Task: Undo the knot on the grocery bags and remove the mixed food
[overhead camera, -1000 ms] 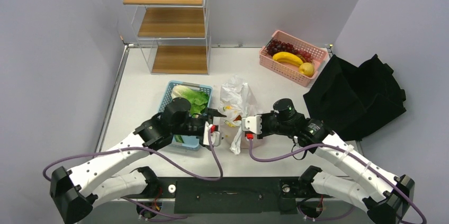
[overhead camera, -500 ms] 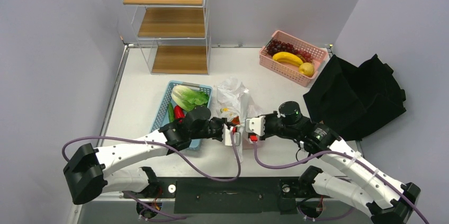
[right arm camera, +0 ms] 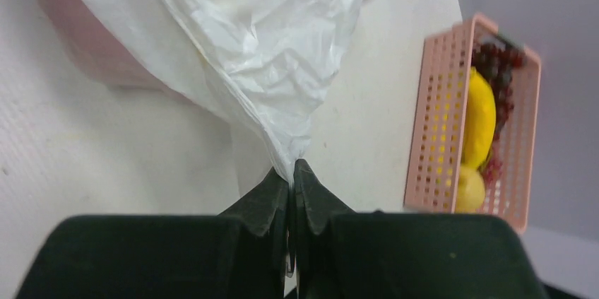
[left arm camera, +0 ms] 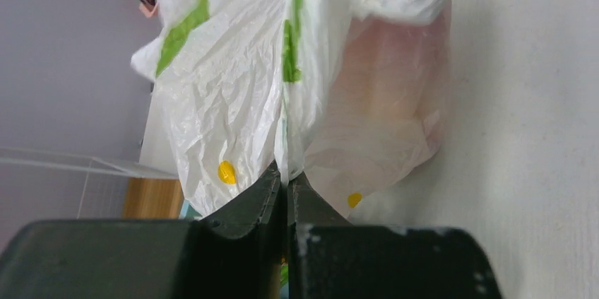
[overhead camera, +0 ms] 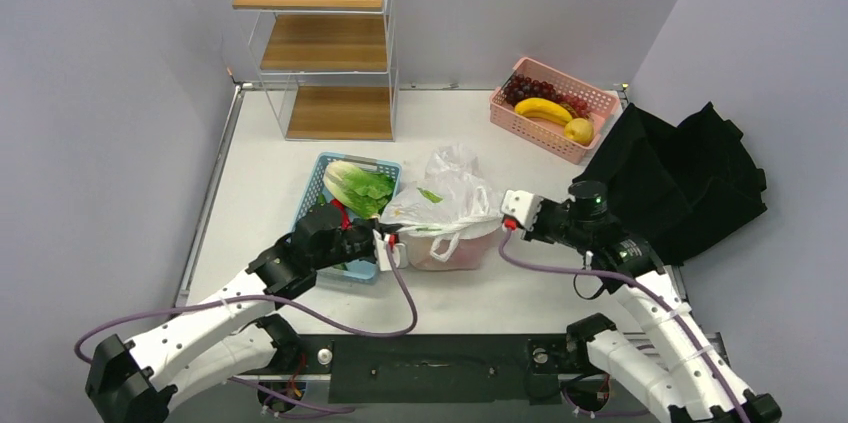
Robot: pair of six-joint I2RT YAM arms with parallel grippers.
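- Since half a second ago, both grippers have been drawn apart, and the bag (overhead camera: 445,205), then narrow and bunched, is now stretched wide between them.
- The bag is found on the table (overhead camera: 270,143), just to the right of the blue basket (overhead camera: 308,198), its left edge reaching the basket's near right corner.
- The left gripper (overhead camera: 392,240) is placed at that same corner of the blue basket. In the left wrist view its jaws are seen pressed together on a fold of the bag (left arm camera: 240,87), with plastic pinched at the tips (left arm camera: 286,179).
- The right gripper (overhead camera: 497,205) is held on the side of the bag away from the blue basket. In the right wrist view its jaws (right arm camera: 291,172) are clamped on a gathered corner of the bag (right arm camera: 261,23).
- A pinkish mass is seen through the plastic; what it is cannot be told.
- Whether the knot is undone cannot be told.
- Lettuce (overhead camera: 357,183) is lying in the blue basket.
- A pink basket (overhead camera: 600,98) stands well apart from the blue basket, to the far right.
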